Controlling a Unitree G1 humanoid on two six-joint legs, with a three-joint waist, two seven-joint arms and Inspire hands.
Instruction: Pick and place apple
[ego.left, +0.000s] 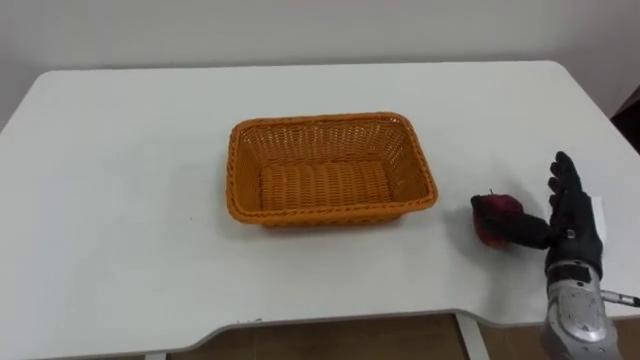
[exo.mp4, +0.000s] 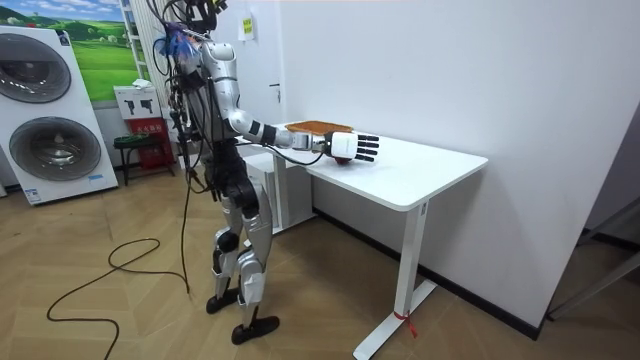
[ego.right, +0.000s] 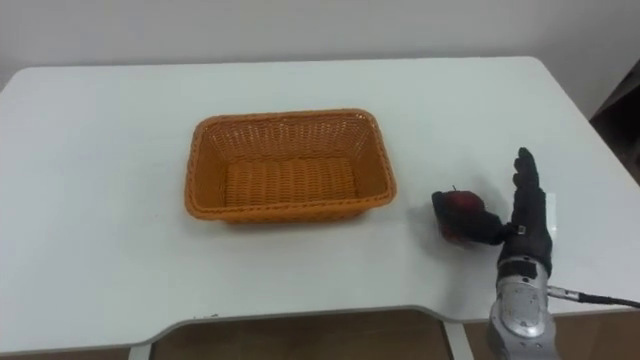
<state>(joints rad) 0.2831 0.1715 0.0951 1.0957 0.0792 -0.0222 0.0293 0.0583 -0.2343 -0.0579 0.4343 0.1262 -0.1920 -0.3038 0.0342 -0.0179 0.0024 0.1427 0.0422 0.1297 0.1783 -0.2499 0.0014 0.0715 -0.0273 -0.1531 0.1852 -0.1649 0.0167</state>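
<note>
A dark red apple (ego.left: 497, 217) (ego.right: 461, 213) lies on the white table (ego.left: 120, 200), to the right of an orange wicker basket (ego.left: 330, 212) (ego.right: 290, 210) that holds nothing. My right hand (ego.left: 575, 215) (ego.right: 527, 222) stands on edge just right of the apple, its fingers straight and pointing away from me. Its thumb reaches left along the near side of the apple and touches it. In the room view the robot stands at the table's long edge with the right hand (exo.mp4: 358, 147) stretched out over the tabletop beside the basket (exo.mp4: 318, 126).
The table's front edge runs close below the apple, and its right edge lies a little beyond the hand. Two washing machines (exo.mp4: 45, 110) stand at the room view's left, well away from the table.
</note>
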